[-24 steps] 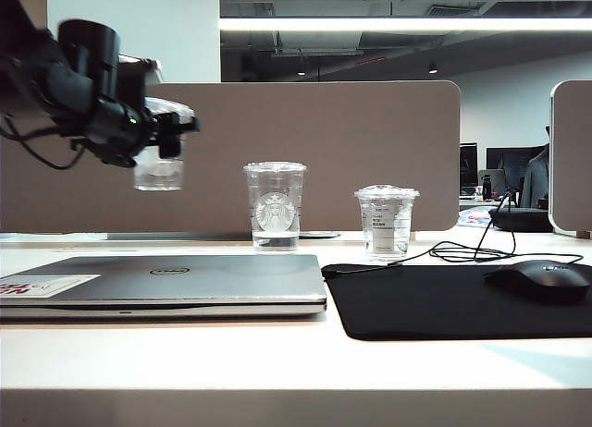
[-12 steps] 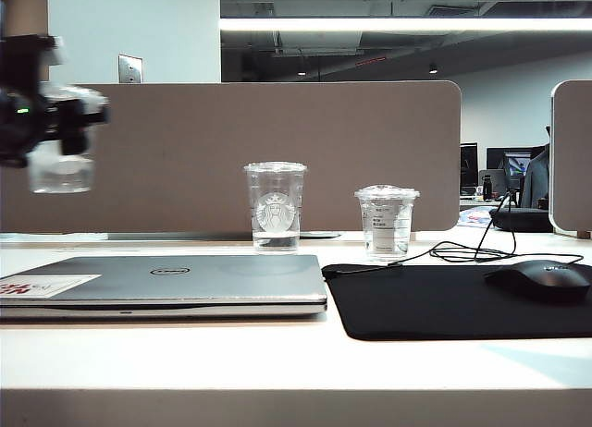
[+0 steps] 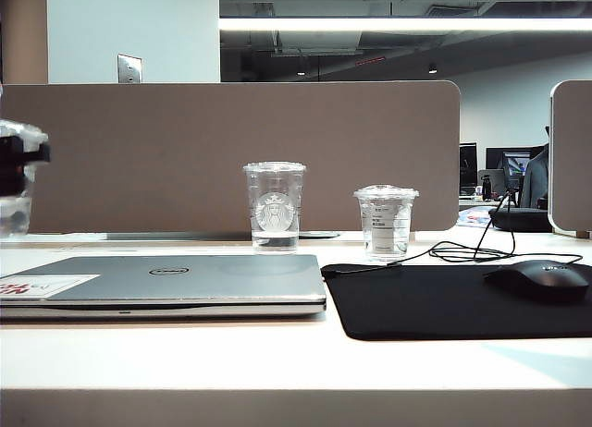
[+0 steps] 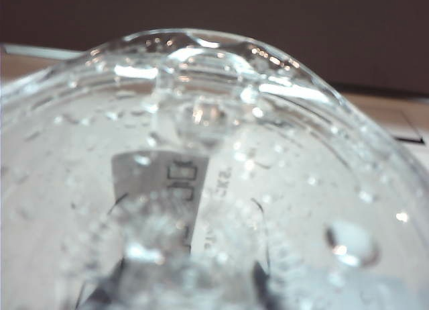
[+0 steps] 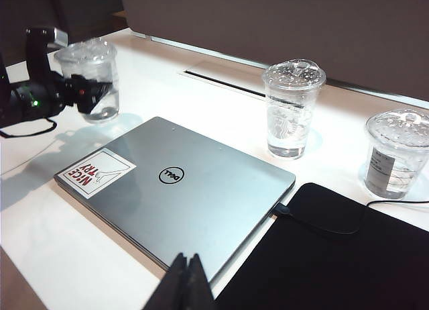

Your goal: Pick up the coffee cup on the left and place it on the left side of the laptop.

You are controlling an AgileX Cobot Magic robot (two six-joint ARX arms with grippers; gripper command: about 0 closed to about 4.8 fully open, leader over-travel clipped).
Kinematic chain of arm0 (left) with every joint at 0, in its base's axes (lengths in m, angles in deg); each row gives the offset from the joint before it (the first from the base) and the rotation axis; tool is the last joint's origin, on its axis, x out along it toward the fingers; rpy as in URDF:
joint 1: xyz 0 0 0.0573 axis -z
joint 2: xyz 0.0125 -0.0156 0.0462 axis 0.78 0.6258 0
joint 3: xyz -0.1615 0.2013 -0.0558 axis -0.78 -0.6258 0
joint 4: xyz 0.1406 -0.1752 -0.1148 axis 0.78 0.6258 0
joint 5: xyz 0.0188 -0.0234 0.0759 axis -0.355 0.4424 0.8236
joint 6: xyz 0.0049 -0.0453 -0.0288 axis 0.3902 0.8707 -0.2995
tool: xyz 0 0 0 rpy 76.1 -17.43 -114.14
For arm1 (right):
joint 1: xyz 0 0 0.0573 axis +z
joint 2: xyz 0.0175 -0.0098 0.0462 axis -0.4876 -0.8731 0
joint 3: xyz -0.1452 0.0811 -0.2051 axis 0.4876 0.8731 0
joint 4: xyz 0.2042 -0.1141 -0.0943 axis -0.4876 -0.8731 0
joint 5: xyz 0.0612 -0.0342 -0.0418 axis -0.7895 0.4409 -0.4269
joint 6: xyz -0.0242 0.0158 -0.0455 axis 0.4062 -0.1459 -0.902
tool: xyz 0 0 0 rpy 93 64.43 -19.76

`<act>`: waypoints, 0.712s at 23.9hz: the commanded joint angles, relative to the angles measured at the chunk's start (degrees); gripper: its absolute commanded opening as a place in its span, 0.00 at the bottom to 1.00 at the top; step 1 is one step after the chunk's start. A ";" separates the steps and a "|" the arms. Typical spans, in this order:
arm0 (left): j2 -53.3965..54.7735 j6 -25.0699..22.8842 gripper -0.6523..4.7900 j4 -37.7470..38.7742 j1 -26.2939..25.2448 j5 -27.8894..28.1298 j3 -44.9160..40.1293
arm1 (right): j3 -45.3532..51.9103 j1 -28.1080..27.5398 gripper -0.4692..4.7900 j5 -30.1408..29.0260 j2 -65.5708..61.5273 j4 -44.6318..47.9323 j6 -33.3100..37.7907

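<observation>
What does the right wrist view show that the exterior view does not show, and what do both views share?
Only the right wrist view: the whole coffee cup beside the laptop's far left corner, gripped by the left gripper, and the shut right gripper above the laptop's near edge.

Only the exterior view: the black mouse on the mouse mat, and the office behind the partition.

Both: laptop, Starbucks cup, labelled cup. The exterior view cuts the coffee cup at its left edge.

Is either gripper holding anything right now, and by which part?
The left gripper holds the coffee cup by its side wall below the lid, beyond the laptop's left end. The right gripper is shut and empty.
</observation>
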 commanded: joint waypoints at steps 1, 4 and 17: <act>1.18 -0.04 0.50 -3.89 -0.22 -0.39 -0.94 | -0.35 0.07 0.08 -1.60 0.15 1.25 -0.04; 5.20 0.00 0.50 -8.26 -0.46 -0.35 -0.94 | -0.35 0.04 0.08 -1.64 0.15 1.22 -0.04; 15.45 1.09 0.80 -16.41 -1.09 0.24 -0.79 | -0.35 0.07 0.08 -1.64 0.13 1.20 -0.04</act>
